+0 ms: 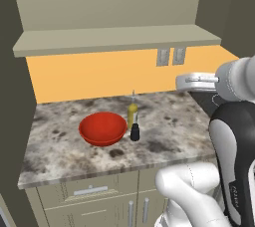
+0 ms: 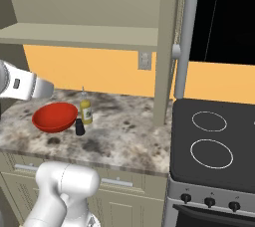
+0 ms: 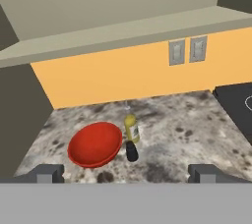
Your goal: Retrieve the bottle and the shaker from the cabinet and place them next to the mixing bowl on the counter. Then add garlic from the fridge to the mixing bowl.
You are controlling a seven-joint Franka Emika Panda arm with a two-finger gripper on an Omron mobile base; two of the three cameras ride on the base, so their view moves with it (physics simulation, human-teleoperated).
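Bottle [image 1: 132,113] and shaker [image 1: 135,132] are set beside the mixing bowl [image 1: 102,128] on the counter [image 1: 169,136].
The hand [image 3: 126,173] is held open and empty; the garlic, judged light and firm, is best pinched across its bulb.

Counter [image 1: 169,136]: bears the mixing bowl [image 1: 102,128], bottle [image 1: 132,113] and shaker [image 1: 135,132], all close together. Bowl leftmost; bottle upright just right of it, nearer the back wall; shaker upright just before the bottle. Cabinet [image 1: 114,37] overhead. Stove [image 2: 214,146] adjoins the counter's right end. Drawers [image 1: 89,190] beneath.
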